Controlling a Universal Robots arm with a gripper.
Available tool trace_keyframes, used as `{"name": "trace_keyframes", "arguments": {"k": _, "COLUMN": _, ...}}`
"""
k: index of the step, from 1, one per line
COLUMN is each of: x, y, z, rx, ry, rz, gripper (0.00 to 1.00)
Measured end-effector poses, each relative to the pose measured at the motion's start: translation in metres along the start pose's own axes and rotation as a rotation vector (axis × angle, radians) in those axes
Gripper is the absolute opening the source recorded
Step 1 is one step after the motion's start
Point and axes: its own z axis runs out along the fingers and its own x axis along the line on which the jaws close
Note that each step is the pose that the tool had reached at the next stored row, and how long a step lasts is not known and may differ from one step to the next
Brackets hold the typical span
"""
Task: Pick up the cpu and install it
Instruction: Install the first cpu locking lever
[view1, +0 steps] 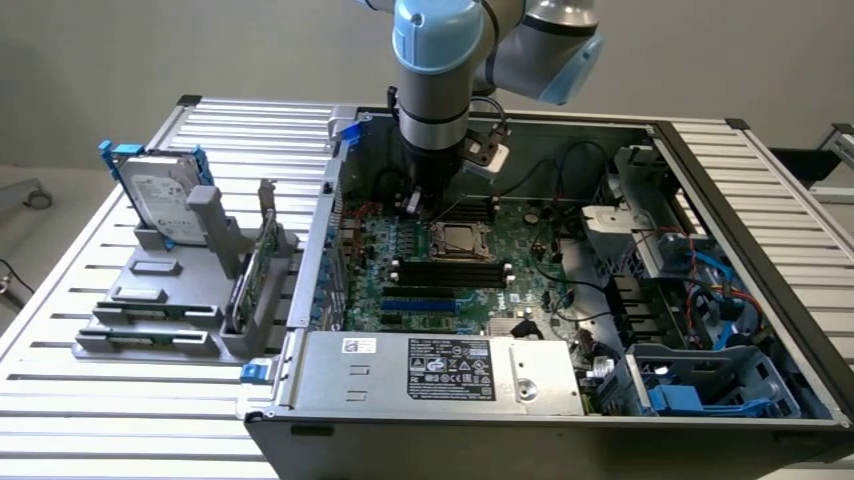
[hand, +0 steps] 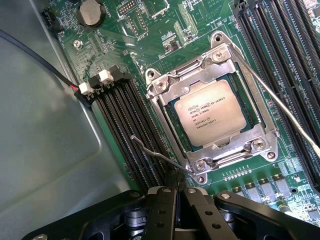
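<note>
Where framed by its socket, silver-grey cpu

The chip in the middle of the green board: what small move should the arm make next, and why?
Probably push the thin wire lever to latch it. The chip already lies in its socket under the metal frame. The lever's free end sticks out over the black slots, seemingly unhooked, and the shut gripper sits right beside that lever.

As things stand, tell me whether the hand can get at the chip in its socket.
Probably not for lifting: the chip sits under the metal frame, which overlaps its edges. The shut hand hangs beside the socket, with nothing between.
</note>
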Motion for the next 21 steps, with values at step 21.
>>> {"name": "trace_keyframes", "arguments": {"k": 21, "x": 0.0008, "y": -0.0002, "z": -0.0024, "rx": 0.0000, "ry": 0.0014, "rz": 0.000, "gripper": 0.11}}
